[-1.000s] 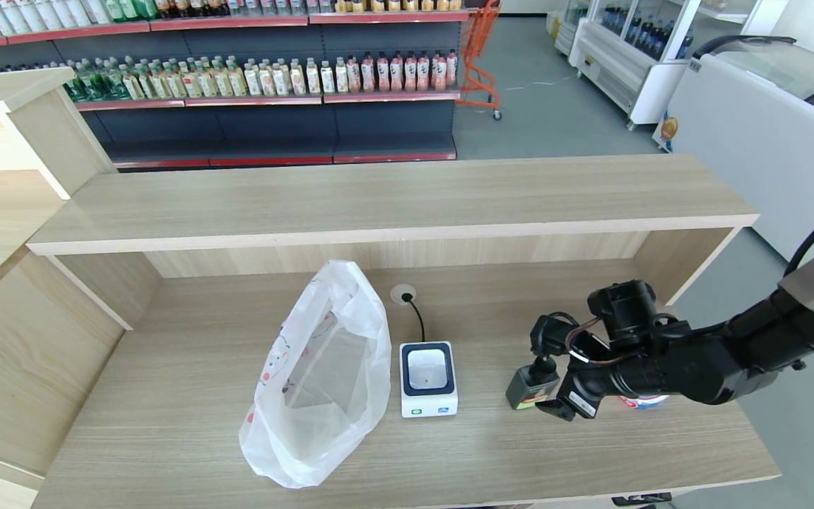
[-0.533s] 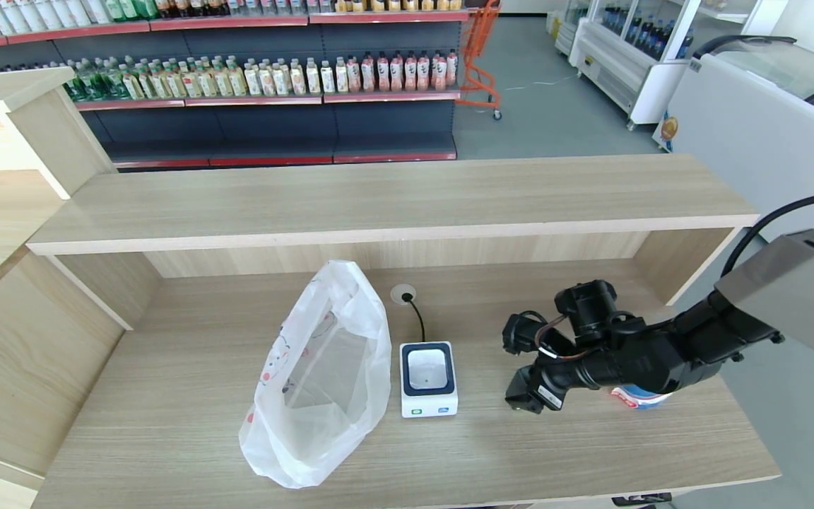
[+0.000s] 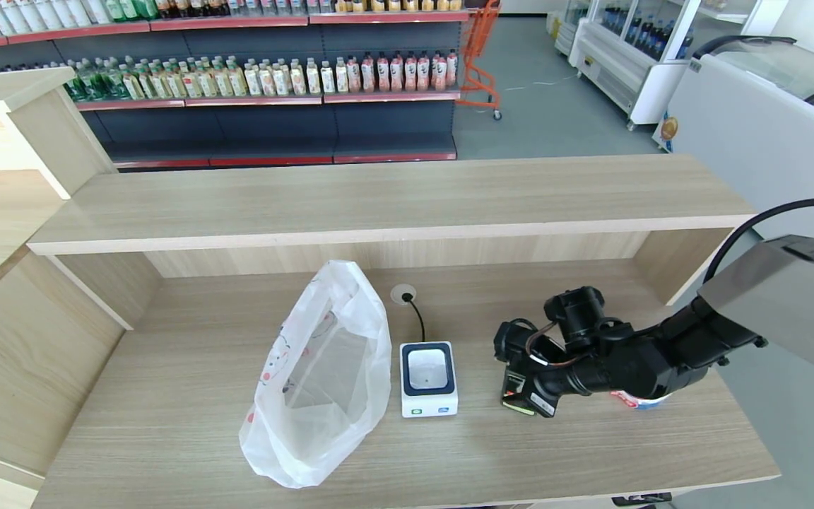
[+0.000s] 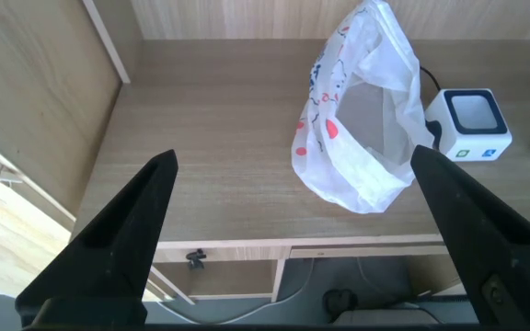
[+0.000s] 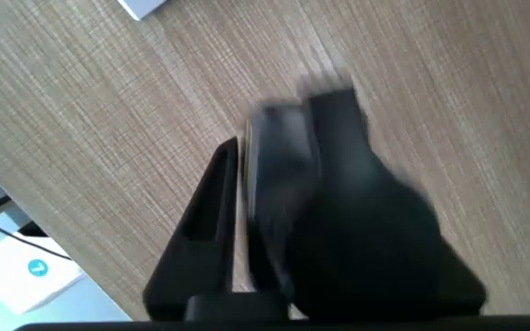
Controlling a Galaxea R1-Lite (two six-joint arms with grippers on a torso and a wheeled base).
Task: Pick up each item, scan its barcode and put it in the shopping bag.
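Two fingers of my right gripper (image 3: 523, 382) are closing on a small dark box (image 3: 513, 390), one finger on each flat side. The box stands upright between them, with a yellow-green edge at its lower end. In the right wrist view the right gripper (image 5: 279, 129) and the box (image 5: 279, 175) are blurred, with the wood of the counter (image 5: 81, 119) close beneath them.

The box sits just right of the scanner (image 3: 428, 378), apart from it. The scanner is a white block with a dark-framed window facing up. Its black cable (image 3: 417, 318) runs back to a round port in the counter (image 3: 167, 396).

Left of the scanner, almost touching it, lies the bag (image 3: 322, 375). It is white, thin plastic with red print, and its mouth is open.

Behind my right forearm a white tub (image 3: 636, 401) with red and blue print stands on the counter, mostly hidden.

My left gripper (image 4: 293, 158) has its fingers spread wide with nothing between them. It hangs above the counter's (image 4: 210, 147) near edge, well apart from the bag (image 4: 362, 119) and the scanner (image 4: 472, 124).

Beyond the counter's raised ledge are shelves (image 3: 266, 78) of bottles, an orange cart (image 3: 481, 56) and freezers (image 3: 753, 106).
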